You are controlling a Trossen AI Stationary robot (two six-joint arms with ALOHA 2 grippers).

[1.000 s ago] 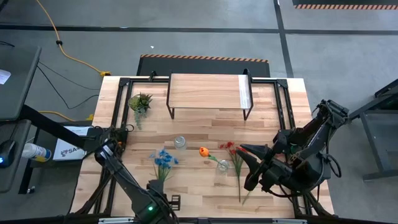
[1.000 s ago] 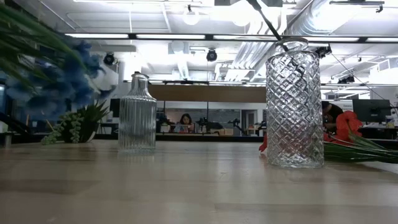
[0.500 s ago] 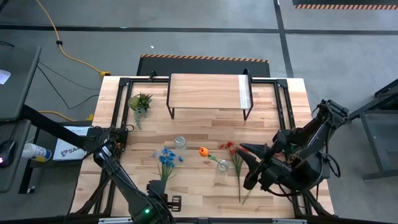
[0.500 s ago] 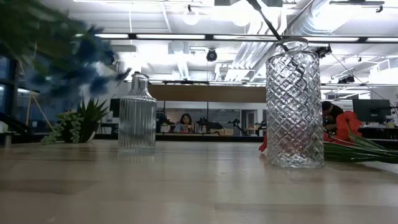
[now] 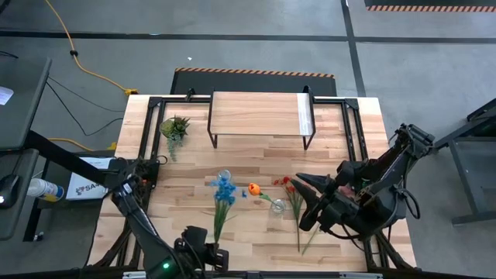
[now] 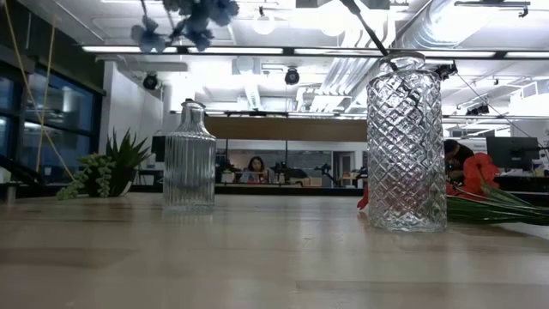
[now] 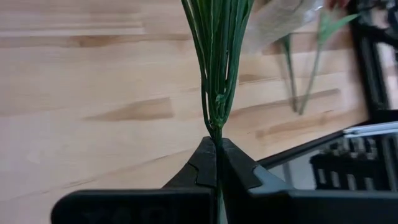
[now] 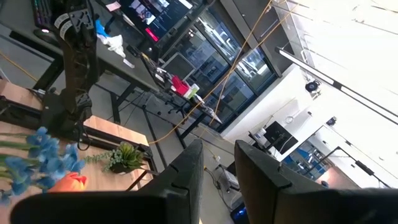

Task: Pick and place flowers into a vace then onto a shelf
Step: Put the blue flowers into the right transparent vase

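Observation:
My left gripper [image 5: 208,249] is at the near edge, shut on the blue flower cluster [image 5: 225,188]. The cluster's head is high in the low view [image 6: 184,17], beside the ribbed glass vase [image 5: 224,177]. An orange tulip [image 5: 253,188] stands in the diamond-cut vase and the red cluster [image 5: 287,184] lies on the table by it. The red cluster's stems [image 5: 297,221] run toward the near edge. My right gripper [image 5: 308,201] is open and empty, just right of the red cluster. The shelf [image 5: 262,115] stands at the far middle. I see no dark pink bud. My left gripper pinches the blue cluster's stem bundle at its lower end [image 7: 216,134] between its two fingers. The stems run straight on from the fingertips [image 7: 205,163], away from the table's near edge. The cluster is lifted clear of the table, head uppermost.
A small green potted plant [image 5: 175,128] stands at the far left, and it also shows in the low view [image 6: 107,167]. The diamond-cut vase [image 6: 407,142] and the ribbed vase [image 6: 190,157] stand apart mid-table. Black frame bars run along the table's edges.
My left gripper has carried the blue cluster up and toward the table's right. The flower head has swung from left of the ribbed vase to right beside it and has risen to the top of the low view.

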